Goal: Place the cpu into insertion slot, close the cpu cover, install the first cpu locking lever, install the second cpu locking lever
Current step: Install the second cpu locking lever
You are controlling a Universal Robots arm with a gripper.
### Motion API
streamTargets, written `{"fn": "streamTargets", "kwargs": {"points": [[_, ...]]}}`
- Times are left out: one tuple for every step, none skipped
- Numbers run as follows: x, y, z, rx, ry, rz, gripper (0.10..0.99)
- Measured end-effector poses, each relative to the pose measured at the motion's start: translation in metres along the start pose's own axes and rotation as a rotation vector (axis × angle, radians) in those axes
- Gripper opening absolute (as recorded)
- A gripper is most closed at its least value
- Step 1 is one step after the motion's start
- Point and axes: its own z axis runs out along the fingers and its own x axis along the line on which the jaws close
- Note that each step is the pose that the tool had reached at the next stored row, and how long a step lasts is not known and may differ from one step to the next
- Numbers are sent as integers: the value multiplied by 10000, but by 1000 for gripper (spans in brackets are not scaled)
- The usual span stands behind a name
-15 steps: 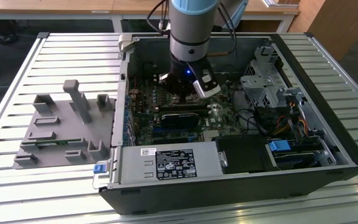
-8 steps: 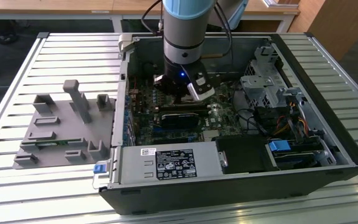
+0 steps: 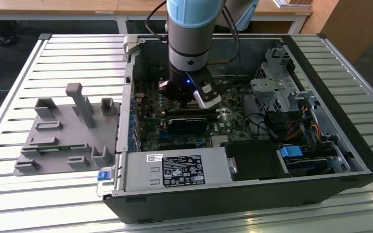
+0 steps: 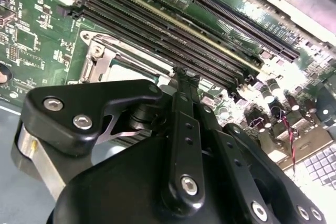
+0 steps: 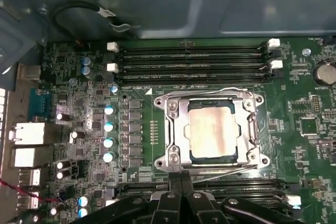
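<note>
- Black finger links of the hand (image 5: 181, 182) sit nearest the lens in both wrist views; in the first wrist view the two tips are seen pressed together with nothing between them, just at the edge of the insertion slot (image 5: 212, 129).
- Left to right in the exterior view, a grey plastic fixture (image 3: 70, 131) is seen on the slatted metal table (image 3: 18, 87), then the open computer case (image 3: 251, 194) with the arm reaching down into it, then drive bays and cables.
- In the first wrist view the cpu (image 5: 211, 129) is seen lying flat in the insertion slot, its pale metal top exposed through the cut-out of the cpu cover (image 5: 176, 129), which appears folded down around it.
- Thin wire locking levers (image 5: 231, 89) are traced along the frame's sides; whether they are latched cannot be told.
- The socket lies directly ahead of the closed fingertips, squared to the memory slots (image 5: 191, 59) that run along two of its sides.
- The green motherboard (image 5: 299, 145) fills the case floor, so room around the socket is judged tight.
</note>
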Motion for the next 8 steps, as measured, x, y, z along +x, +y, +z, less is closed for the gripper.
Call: {"fn": "streamTargets", "kwargs": {"points": [[6, -13, 2, -22, 3, -10, 106], [13, -24, 4, -49, 8, -28, 106], [16, -33, 6, -73, 13, -54, 106], [18, -38, 7, -103, 21, -86, 106], [20, -40, 10, -137, 31, -132, 106], [23, -41, 12, -169, 44, -188, 106], [26, -43, 14, -194, 56, -251, 106], [26, -45, 19, -224, 69, -308, 106]]}}
